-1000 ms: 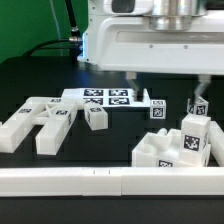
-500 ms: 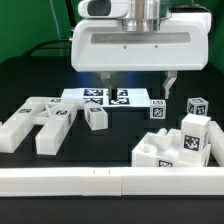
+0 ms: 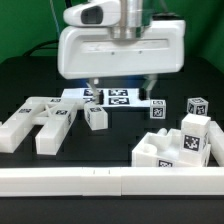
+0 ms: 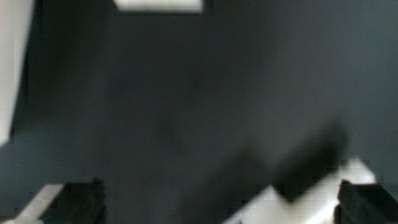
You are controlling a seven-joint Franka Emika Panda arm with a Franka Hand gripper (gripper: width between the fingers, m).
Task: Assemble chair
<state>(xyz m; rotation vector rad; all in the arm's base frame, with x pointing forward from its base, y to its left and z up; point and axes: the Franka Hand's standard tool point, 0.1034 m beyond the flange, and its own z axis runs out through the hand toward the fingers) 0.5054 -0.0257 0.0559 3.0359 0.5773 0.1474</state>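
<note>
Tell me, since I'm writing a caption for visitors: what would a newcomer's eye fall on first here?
The bulky white claw hanging open and empty above the marker board toward the back of the black table dominates. Next come the chunky white tagged chair parts: a forked piece on the exterior view's left and a blocky stepped piece on its right.

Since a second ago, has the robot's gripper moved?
Yes. The gripper slid toward the exterior view's left. It now lines up with the marker board, where earlier it was mostly past the board's right end.
</note>
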